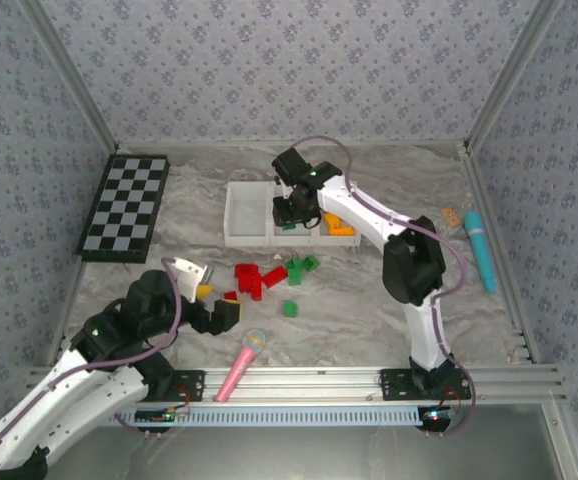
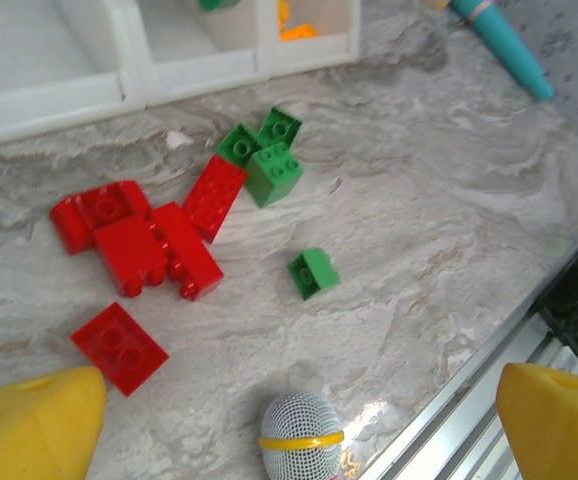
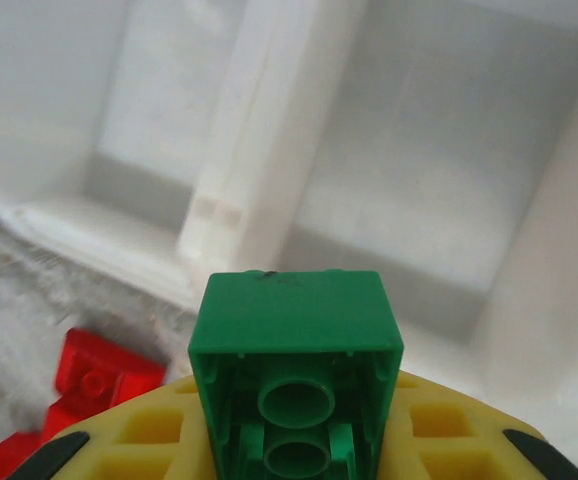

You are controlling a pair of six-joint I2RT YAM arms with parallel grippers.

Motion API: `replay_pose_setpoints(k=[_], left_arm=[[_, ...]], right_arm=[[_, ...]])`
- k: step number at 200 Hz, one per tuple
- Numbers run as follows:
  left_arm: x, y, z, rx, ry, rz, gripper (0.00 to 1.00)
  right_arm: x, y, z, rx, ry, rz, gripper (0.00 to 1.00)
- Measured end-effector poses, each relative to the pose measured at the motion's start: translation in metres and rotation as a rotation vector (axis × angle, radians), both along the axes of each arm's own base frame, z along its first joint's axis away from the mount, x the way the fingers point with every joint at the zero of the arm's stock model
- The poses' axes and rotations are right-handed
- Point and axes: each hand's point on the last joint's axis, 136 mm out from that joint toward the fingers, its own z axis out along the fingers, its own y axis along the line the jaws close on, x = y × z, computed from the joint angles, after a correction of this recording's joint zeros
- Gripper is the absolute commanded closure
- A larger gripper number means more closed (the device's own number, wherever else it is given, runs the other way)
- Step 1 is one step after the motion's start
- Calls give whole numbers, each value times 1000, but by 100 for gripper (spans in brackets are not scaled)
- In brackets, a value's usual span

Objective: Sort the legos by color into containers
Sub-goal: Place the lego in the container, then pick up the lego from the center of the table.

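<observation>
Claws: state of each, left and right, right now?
Left claw: open, empty.
Right claw: closed on a green lego.

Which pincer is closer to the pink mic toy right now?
Left. The left pincer sits open right beside the pink mic toy; the right pincer is far off over the containers, holding a green brick.

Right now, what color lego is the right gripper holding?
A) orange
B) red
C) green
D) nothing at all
C: the right gripper is shut on a green lego, held up over the containers.
</observation>
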Motion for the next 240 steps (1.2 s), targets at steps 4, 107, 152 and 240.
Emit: replay_pose_setpoints(k=[4, 107, 152, 240], left_arm=[[-1, 0, 2, -10, -12, -2, 0], [-1, 4, 20, -84, -118, 4, 0], [0, 3, 17, -70, -104, 4, 0], [2, 1, 10, -48, -82, 4, 0]], right_arm=[[3, 0, -3, -5, 3, 0, 67], [38, -6, -16, -27, 9, -12, 39], [32, -12, -12, -66, 5, -2, 28], [-58, -47, 59, 8, -123, -94, 0]])
